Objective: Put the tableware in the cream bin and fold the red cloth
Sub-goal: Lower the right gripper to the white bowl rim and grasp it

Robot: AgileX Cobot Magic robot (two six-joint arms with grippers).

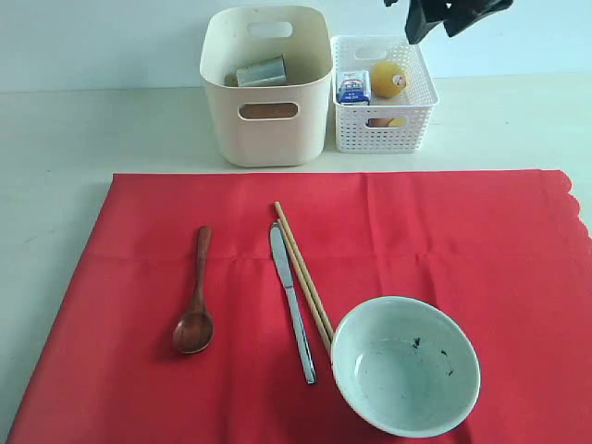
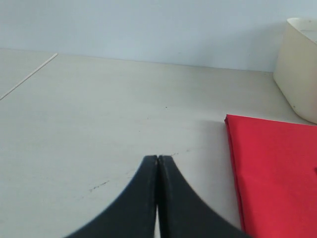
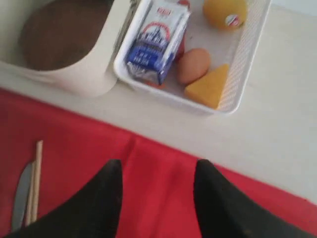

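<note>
Cloth (image 1: 462, 240): I see it flat, bowl (image 1: 405, 365) on it.
Right gripper (image 3: 157, 163): jaws apart, empty.
Left gripper (image 2: 157, 158): closed, empty.

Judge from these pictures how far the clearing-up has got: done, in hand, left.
Done: steel cup and brown plate sit in the cream bin. In hand: nothing; right claw open, left claw shut, both empty. Remaining: spoon, knife, chopsticks, bowl lie on the spread-out red cloth.

Holds left gripper (image 2: 157, 161) with jaws pressed tight together (no gap showing). Hangs right gripper (image 3: 157, 168) up high, pointing downward, jaws standing clearly apart.
</note>
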